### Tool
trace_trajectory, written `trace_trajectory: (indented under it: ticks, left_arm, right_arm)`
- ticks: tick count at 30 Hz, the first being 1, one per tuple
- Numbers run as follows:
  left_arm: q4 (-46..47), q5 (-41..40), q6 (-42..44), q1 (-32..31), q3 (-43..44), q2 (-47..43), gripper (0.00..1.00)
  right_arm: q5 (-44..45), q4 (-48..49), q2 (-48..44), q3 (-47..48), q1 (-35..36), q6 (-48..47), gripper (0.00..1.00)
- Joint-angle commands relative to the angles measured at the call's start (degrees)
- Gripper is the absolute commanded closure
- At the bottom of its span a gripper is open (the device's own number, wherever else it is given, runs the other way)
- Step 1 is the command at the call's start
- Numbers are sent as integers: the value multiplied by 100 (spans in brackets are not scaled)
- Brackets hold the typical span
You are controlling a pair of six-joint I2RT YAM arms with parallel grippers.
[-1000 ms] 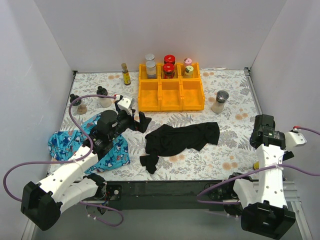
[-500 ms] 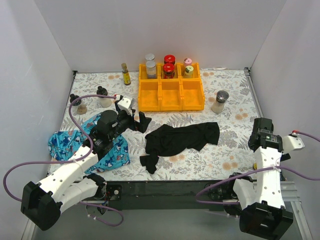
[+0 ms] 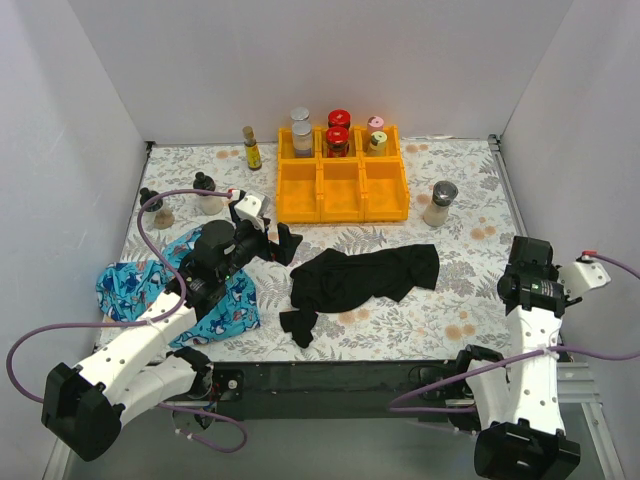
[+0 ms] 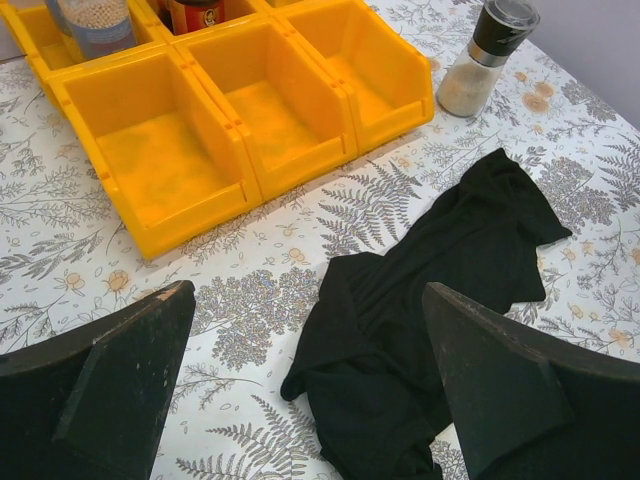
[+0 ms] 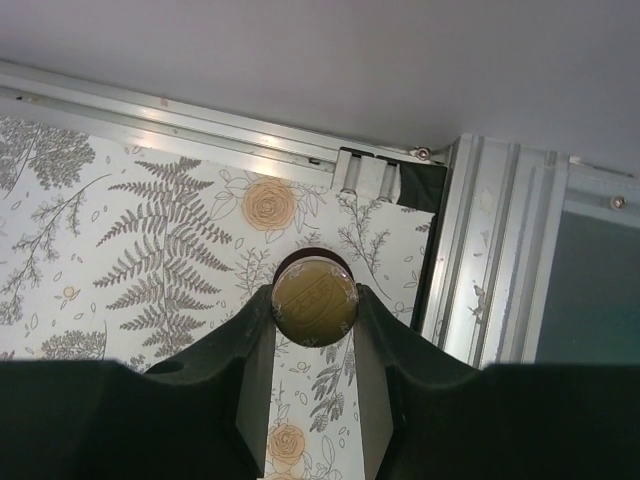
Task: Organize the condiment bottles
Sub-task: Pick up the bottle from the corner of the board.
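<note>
My right gripper (image 5: 314,315) is shut on the round yellow cap of a slim bottle (image 5: 315,296), seen from straight above at the table's right front corner. In the top view my right gripper (image 3: 528,280) hides that bottle. My left gripper (image 3: 285,243) is open and empty, hovering over the table beside a black cloth (image 4: 440,290). The orange tray (image 3: 343,195) holds silver-lidded jars (image 3: 301,130), red-lidded jars (image 3: 338,134), a pink-lidded jar (image 3: 376,123) and a yellow-capped jar (image 3: 377,143) in its back row. An amber bottle (image 3: 251,148), two black-capped bottles (image 3: 207,194) and a grinder jar (image 3: 439,203) stand loose.
The black cloth (image 3: 360,275) lies mid-table in front of the tray. A blue patterned cloth (image 3: 150,290) lies under my left arm. The tray's front compartments (image 4: 250,120) are bare. A metal rail (image 5: 500,250) edges the table next to the right gripper.
My right gripper has shifted slightly and its wrist has turned. The left arm and the loose bottles have not moved.
</note>
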Motion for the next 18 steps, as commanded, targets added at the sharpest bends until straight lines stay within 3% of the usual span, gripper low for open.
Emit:
trace_trajectory:
  ticks: [1, 7, 11, 14, 18]
  left_arm:
    - [-2, -93, 87, -34, 63, -76, 2]
    - [7, -137, 87, -34, 63, -146, 2]
    - [33, -93, 96, -34, 72, -199, 2]
    - [25, -128, 122, -34, 80, -260, 2]
    - [51, -164, 96, -34, 28, -383, 2]
  right_arm:
    - [-189, 902, 87, 390, 73, -1123, 99]
    - [-1005, 1481, 61, 864, 266, -2449, 99]
    - [-2883, 1737, 228, 1172, 345, -3313, 99]
    - [-3326, 1614, 325, 1190, 450, -3339, 99]
    - [-4974, 1781, 124, 1094, 644, -3788, 99]
